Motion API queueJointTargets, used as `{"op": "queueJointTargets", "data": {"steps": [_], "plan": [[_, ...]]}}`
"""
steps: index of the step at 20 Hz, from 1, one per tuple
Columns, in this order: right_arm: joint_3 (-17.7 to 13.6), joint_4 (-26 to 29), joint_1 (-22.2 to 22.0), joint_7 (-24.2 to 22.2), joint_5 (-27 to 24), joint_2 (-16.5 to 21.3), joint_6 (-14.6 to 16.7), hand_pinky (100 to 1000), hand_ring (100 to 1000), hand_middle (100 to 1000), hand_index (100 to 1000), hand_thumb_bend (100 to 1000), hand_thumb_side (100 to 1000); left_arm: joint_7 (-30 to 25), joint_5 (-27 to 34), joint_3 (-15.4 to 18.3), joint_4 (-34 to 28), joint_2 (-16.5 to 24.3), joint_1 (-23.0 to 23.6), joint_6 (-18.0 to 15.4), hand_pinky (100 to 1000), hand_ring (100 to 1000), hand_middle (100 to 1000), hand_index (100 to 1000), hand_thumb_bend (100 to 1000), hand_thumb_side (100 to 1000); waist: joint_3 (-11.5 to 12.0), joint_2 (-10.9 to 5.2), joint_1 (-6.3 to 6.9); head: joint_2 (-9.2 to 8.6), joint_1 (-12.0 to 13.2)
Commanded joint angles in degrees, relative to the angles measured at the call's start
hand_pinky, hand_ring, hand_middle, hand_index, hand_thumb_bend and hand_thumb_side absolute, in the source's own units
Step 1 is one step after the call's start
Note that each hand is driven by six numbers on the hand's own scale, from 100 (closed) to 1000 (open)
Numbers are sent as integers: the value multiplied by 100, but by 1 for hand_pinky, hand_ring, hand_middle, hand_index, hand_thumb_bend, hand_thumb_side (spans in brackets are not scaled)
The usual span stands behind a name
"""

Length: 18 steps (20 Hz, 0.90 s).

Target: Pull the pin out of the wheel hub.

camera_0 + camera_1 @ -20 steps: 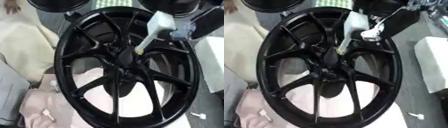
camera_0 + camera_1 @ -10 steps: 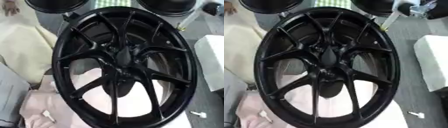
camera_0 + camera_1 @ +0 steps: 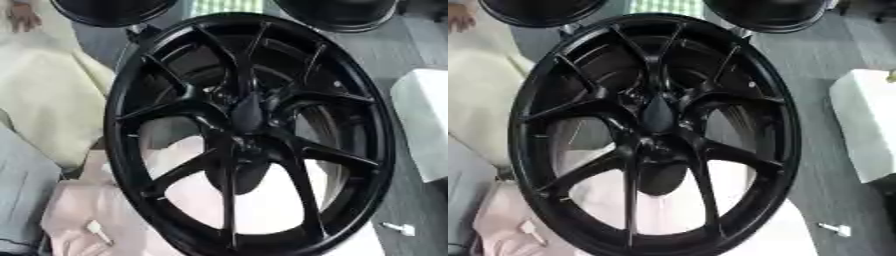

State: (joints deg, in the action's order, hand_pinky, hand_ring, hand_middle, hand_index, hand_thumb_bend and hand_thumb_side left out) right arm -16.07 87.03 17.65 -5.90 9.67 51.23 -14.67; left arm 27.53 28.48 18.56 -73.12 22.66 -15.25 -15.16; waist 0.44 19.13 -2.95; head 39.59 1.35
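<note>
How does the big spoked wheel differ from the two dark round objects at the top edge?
The wheel shows whole, its spokes meeting at a centre hub; the two round objects are cut off by the frame and show no spokes. The wheel fills the view; they look smaller. All are glossy black.

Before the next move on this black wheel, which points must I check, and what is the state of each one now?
1. Robot hands in sight: not ok, neither shows in either eye view.
2. Black wheel visible and unobstructed: ok, the whole face shows.
3. Hub centre free of a pin: cannot tell, it is all dark and no pin stands out.
4. Pin set down safely: cannot tell; a small white piece lies on the grey floor at lower right, apart from the rim.
5. White block to the right clear of the wheel: ok, a gap shows.
</note>
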Motion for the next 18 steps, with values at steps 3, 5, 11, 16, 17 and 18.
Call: {"op": "queueJointTargets", "data": {"steps": [3,5,11,16,17,18], "plan": [[-469,147,-460,493,472,-254,371,893,867,857,864,658,595,-9,-4,11,-48,139,-85,11,700,525,491,601,834,501,31,-86,3,-88,-51],[-523,175,-511,685,471,-355,526,902,880,886,890,667,629,-13,-4,8,-49,137,-88,12,700,526,491,601,834,502,36,-87,3,-91,-58],[-501,275,-383,1283,127,-451,677,895,856,845,857,670,573,-18,0,5,-49,141,-86,13,700,526,491,601,834,501,46,-84,5,-89,-96],[-278,694,19,1776,-344,-592,666,881,797,759,775,503,438,-30,-1,-12,-50,132,-84,19,700,526,491,601,834,502,85,-104,11,-87,-168],[-160,809,145,1869,-437,-657,705,881,793,754,771,475,433,-35,-1,-19,-51,125,-89,23,700,526,491,601,834,501,100,-108,13,-94,-197],[-31,904,272,1962,-530,-728,736,882,793,753,771,461,437,-38,0,-23,-52,119,-95,26,700,526,491,601,834,501,112,-110,15,-102,-216]]}}
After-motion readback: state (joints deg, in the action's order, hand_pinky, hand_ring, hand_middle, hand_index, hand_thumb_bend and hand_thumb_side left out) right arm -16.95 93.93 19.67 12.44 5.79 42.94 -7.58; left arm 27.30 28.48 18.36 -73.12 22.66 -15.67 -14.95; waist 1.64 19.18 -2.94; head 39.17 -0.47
